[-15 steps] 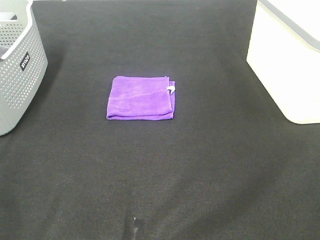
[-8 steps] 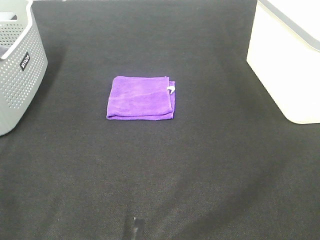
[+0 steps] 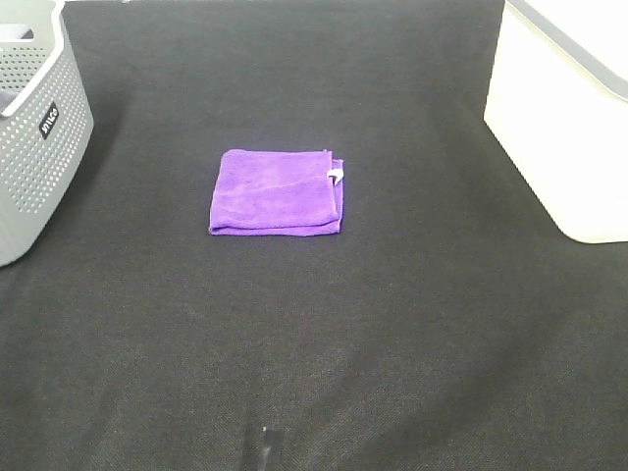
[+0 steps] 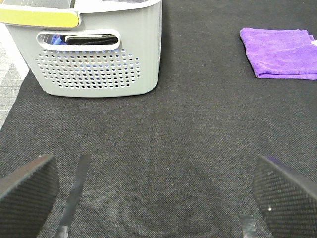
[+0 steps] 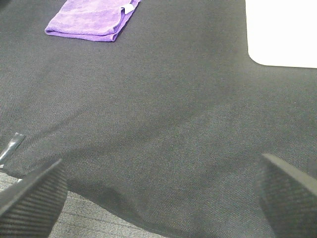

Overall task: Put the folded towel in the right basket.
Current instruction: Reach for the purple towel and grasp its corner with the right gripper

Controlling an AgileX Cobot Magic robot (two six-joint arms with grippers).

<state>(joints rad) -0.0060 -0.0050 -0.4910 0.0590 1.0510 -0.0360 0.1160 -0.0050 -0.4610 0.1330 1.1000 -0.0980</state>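
A folded purple towel [image 3: 277,191] with a small white tag lies flat on the black table, a little left of the middle. It also shows in the left wrist view [image 4: 280,58] and the right wrist view [image 5: 91,19]. The white basket [image 3: 569,108] stands at the right edge; its side shows in the right wrist view [image 5: 280,29]. My left gripper [image 4: 153,198] is open and empty, well short of the towel. My right gripper [image 5: 158,198] is open and empty, also far from the towel. Neither gripper shows in the high view.
A grey perforated basket [image 3: 34,128] stands at the left edge, with dark items inside and a yellow-green handle, seen in the left wrist view [image 4: 94,49]. The black cloth [image 3: 314,334] covers the table. The table's near edge shows in the right wrist view [image 5: 74,218].
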